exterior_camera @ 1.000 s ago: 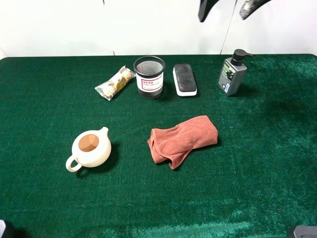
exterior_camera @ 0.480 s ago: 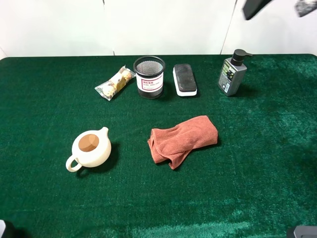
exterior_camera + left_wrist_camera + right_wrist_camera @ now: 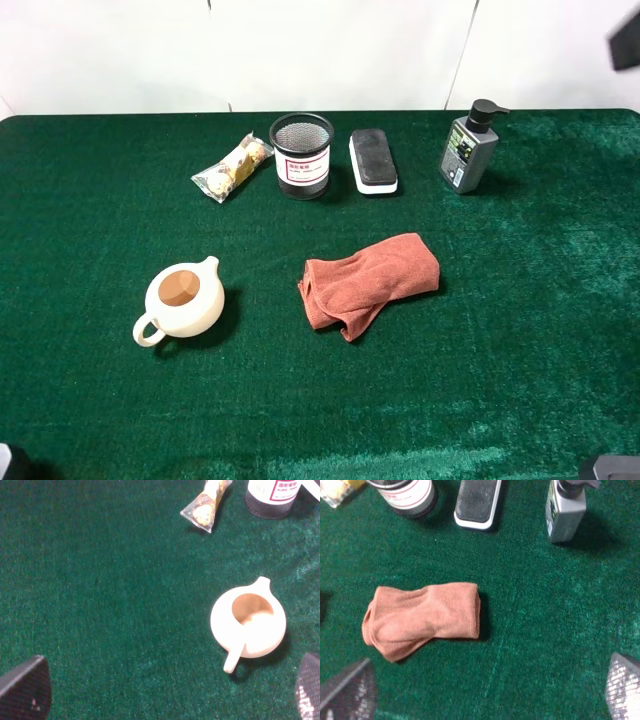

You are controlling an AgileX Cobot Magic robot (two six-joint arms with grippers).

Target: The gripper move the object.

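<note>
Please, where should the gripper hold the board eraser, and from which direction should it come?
Probably from above, closing across the narrow width of the board eraser at its middle. It lies flat, felt up, and the mesh cup stands close on one long side, so room there is tight.

The right gripper [image 3: 487,692] is held high above the rust cloth [image 3: 422,617], fingers spread wide apart and nothing held. The left gripper [image 3: 167,690] is likewise spread, empty, held high and well back from the teapot [image 3: 248,625]. In the exterior view, probably only a dark arm fragment [image 3: 626,45] is seen.
</note>
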